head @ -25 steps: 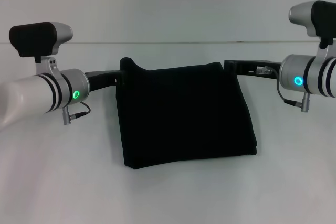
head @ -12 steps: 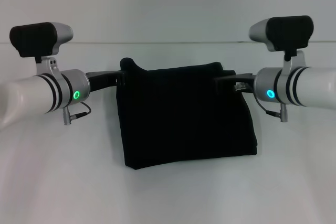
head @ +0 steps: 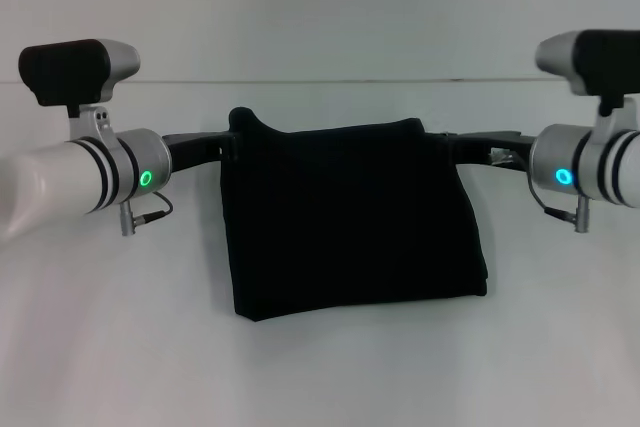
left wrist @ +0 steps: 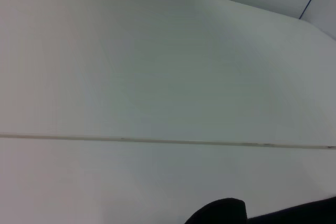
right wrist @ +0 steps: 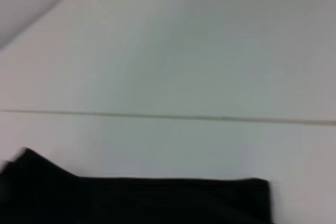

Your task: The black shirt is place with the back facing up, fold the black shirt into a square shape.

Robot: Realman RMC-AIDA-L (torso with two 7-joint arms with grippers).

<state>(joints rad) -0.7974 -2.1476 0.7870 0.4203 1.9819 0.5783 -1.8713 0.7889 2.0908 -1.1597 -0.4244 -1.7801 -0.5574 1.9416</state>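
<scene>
We see the black shirt (head: pixel 352 219) lying on the white tabletop (head: pixel 320 367) near the middle of the head view, already folded down to a compact, roughly square pad whose far edge is its highest line. Our left gripper (head: pixel 222 147) reaches in from 9 o'clock to the shirt's far left corner, where a small peak of cloth stands up; it appears to meet the cloth there, but black fingers against black fabric leave us unable to tell whether it is open or clamped on the cloth. Our right gripper (head: pixel 462 141) comes in from 3 o'clock at the far right corner, just beside or touching the edge, and again we cannot tell whether it holds anything. The wrist views show only bare tabletop with a strip of dark cloth at their edge. The main risk, as we judge it, is that a gripper pinching the corner drags the top layer as it pulls away, which would skew the stack and undo the square; the raised peak at the far left corner suggests the cloth there is already lifted or bunched. A second risk is the layers sliding apart, since the near edge at 6 o'clock shows a slight overhang on the right. The folded pad has no strong long axis; it is only a little wider than deep, so its longer run lies from 9 to 3 o'clock.
</scene>
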